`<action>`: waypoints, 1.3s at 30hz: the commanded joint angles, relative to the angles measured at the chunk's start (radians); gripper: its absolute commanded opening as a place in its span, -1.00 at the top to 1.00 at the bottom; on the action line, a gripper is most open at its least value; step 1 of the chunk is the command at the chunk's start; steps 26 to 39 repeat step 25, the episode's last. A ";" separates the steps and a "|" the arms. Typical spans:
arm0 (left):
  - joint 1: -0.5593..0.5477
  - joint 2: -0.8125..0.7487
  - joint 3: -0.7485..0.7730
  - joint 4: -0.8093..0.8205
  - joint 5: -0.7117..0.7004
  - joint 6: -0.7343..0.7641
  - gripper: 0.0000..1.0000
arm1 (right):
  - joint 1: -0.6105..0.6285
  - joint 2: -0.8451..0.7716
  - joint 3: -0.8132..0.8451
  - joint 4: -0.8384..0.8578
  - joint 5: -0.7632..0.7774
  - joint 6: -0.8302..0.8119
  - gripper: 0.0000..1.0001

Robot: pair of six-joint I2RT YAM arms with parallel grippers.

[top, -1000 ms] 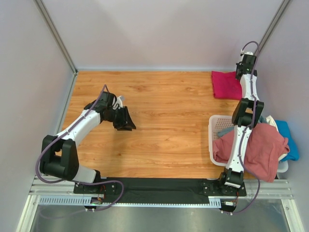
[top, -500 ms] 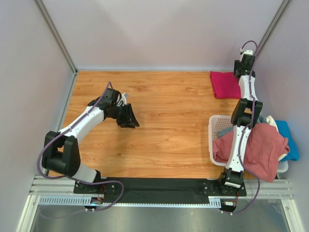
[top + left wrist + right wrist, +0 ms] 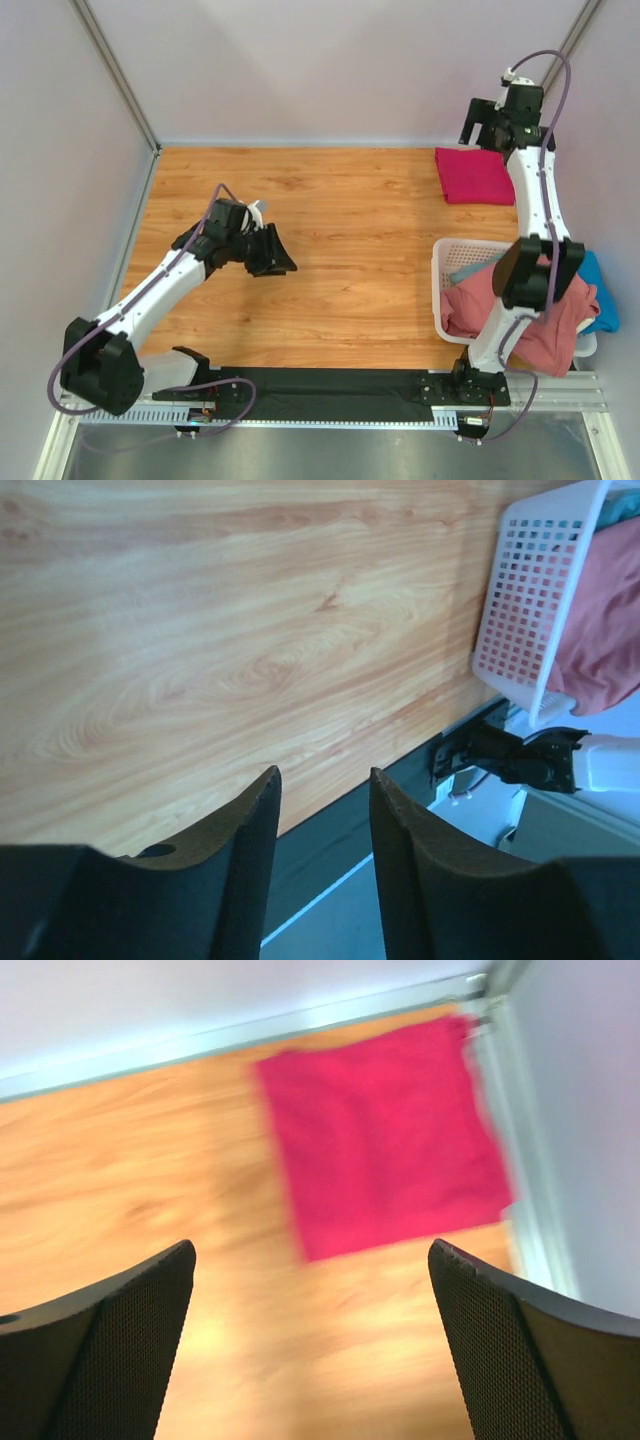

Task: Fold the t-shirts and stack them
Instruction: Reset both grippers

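Lying folded at the far right corner of the counter [image 3: 350,220], one magenta t-shirt [image 3: 475,175] seems done; the right claw [image 3: 310,1255] hangs spread above it. A pink t-shirt [image 3: 570,315] and a blue t-shirt [image 3: 600,285] wait unfolded in the near-right basket [image 3: 440,265]; the left claw [image 3: 322,775] is parted, empty.

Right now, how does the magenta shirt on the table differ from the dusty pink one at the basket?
The magenta shirt lies folded flat as a rectangle; the dusty pink shirt is crumpled. The magenta shirt sits on the wooden table; the dusty pink shirt spills over the white basket. Both are plain cloth.
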 commanded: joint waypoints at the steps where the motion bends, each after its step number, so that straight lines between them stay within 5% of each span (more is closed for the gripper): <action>1: -0.010 -0.145 -0.104 0.077 -0.024 -0.129 0.00 | 0.069 -0.291 -0.278 0.031 -0.203 0.226 -1.00; 7: -0.013 -0.469 -0.293 0.152 -0.032 -0.276 -0.18 | 0.342 -0.735 -0.783 0.071 -0.155 0.316 -1.00; 15: -0.013 -0.848 -0.521 0.275 -0.029 -0.433 -0.27 | 0.363 -1.303 -1.375 0.146 -0.479 0.702 -1.00; 21: -0.013 -1.081 -0.623 0.299 -0.021 -0.508 -0.33 | 0.363 -1.556 -1.416 -0.062 -0.341 0.652 -1.00; 25: -0.013 -1.141 -0.654 0.359 0.054 -0.536 -0.33 | 0.363 -1.625 -1.466 -0.052 -0.428 0.638 -1.00; 39: -0.013 -1.141 -0.654 0.359 0.054 -0.536 -0.33 | 0.363 -1.625 -1.466 -0.052 -0.428 0.638 -1.00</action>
